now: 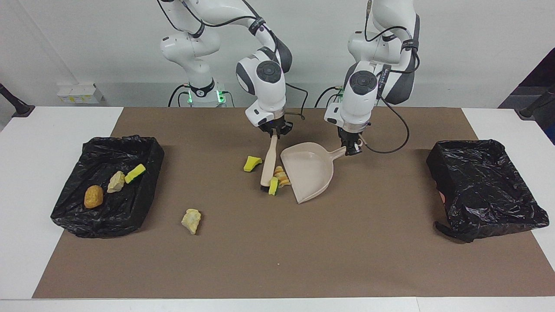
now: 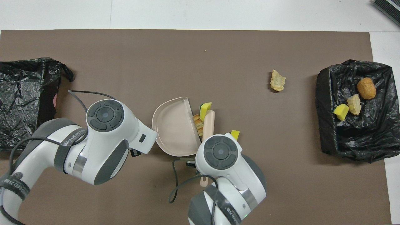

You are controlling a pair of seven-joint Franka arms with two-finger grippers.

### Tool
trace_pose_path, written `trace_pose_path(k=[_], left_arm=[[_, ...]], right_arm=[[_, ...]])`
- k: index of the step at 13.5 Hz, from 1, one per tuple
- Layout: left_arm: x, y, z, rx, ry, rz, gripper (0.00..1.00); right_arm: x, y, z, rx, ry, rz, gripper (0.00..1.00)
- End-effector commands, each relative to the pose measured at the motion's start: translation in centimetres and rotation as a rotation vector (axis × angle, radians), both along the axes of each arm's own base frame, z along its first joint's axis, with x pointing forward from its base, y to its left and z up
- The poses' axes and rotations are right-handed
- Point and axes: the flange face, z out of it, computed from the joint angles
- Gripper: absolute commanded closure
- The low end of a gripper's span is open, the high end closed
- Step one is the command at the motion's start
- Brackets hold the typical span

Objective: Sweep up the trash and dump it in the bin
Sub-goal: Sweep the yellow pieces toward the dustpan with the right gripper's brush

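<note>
I saw two yellow sponge pieces stranded beside the brush; my right gripper clamped its handle, my left gripper clamped the dustpan handle.

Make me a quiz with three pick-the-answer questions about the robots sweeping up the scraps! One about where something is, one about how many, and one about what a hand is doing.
1. Where is the beige plastic dustpan?
A. In a bin
B. On the brown mat, beside the brush
C. Up in the air

2. How many scraps lie in the black-lined bin at the right arm's end?
A. One
B. Three
C. Five

3. What is the right hand doing?
A. Shut on the beige brush
B. Open over a bin
C. Holding a sponge

Answers: B, the pan rests on the mat next to the brush. B, an orange-brown lump, a pale lump and a yellow sponge piece lie inside. A, it grips the brush handle.
</note>
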Motion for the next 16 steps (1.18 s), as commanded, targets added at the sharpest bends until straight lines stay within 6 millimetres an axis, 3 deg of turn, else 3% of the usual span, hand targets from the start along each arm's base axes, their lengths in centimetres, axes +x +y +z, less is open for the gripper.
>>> trace_pose_path(k=[1, 3, 6, 12, 16], left_arm=[[-0.8, 0.1, 0.2, -0.008, -0.028, 0.037, 1.0], [-0.8, 0.0, 0.3, -0.008, -0.03, 0.047, 1.0], [-0.8, 0.0, 0.4, -0.008, -0.031, 0.053, 1.0], [-0.8, -0.1, 0.3, -0.006, -0.034, 0.086, 1.0], [-0.7, 0.2, 0.2, -0.016, -0.029, 0.094, 1.0]], right_arm=[[-2.9, 1.8, 1.2, 0.044, 0.011, 0.134, 1.0], [-4.7, 3.8, 2.0, 0.085, 0.026, 0.154, 1.0], [-4.9, 3.1, 5.6, 0.114, -0.033, 0.208, 1.0], [-3.9, -3.1, 9.4, 0.046, -0.031, 0.255, 1.0], [-3.9, -9.3, 7.4, -0.04, -0.038, 0.188, 1.0]])
